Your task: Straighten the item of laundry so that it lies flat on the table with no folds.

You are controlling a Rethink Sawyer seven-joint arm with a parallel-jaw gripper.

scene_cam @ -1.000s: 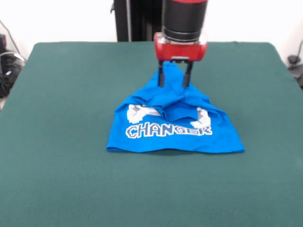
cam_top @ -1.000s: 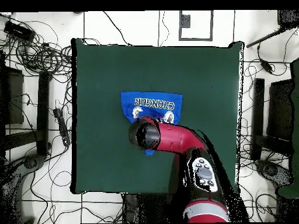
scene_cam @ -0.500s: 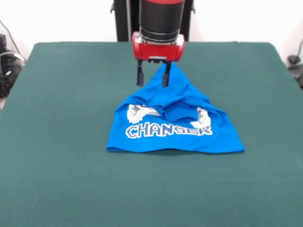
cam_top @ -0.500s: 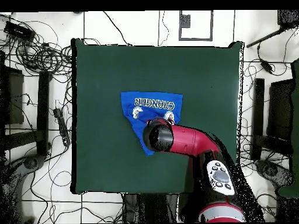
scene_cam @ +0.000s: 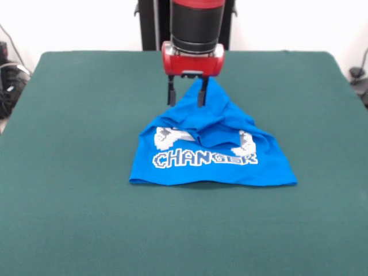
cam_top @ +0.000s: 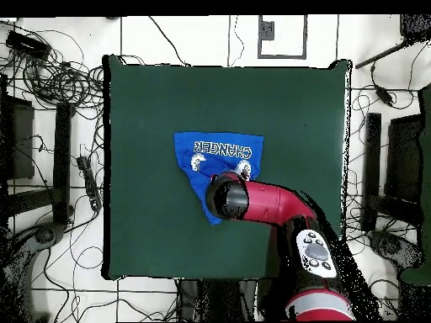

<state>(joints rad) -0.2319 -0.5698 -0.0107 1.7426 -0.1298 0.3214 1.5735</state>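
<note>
The red-and-black gripper point(scene_cam: 186, 95), jaws apart and empty, hovers at the bunched far edge of the crumpled bright blue T-shirt point(scene_cam: 210, 152); the flat hem lies toward the camera on the dark green felt table point(scene_cam: 69, 115).

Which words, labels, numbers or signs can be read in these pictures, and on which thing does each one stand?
"CHANGER": white blocky letters on the blue T-shirt, clear in the front view; the last letters are partly crumpled. In the overhead view it shows upside down.
Another white print above that word is hidden in the folds and cannot be read.
The arm's gripper and the table carry no readable text.
</note>
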